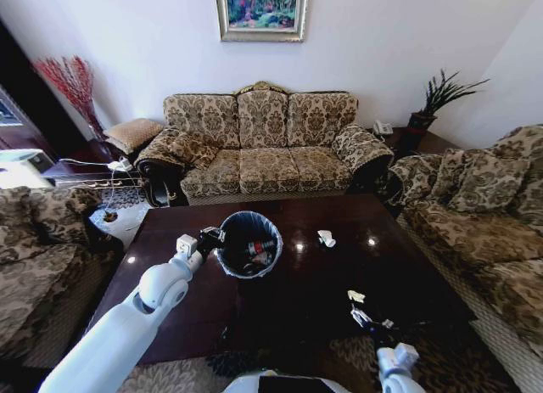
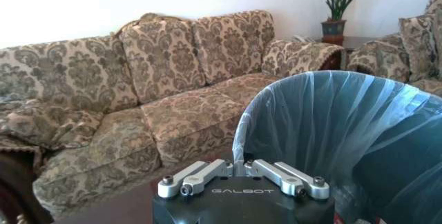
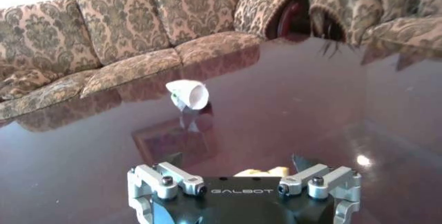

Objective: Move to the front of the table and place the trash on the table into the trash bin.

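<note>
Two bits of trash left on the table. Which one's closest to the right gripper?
The small pale wrapper near the table's front edge, just ahead of the right gripper. The white paper wad lies farther back, mid-table beside the trash bin.

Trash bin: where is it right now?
In the head view the trash bin sits on the table, left of centre, with the left gripper at its rim and a white paper wad to its right.

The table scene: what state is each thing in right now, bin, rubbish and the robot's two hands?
Bin: upright on the table, lined, bottle and can inside.
White wad: loose on the table, apart from both hands.
Pale scrap: lying between the right hand's open fingers.
Left hand: shut on the bin's rim.
</note>
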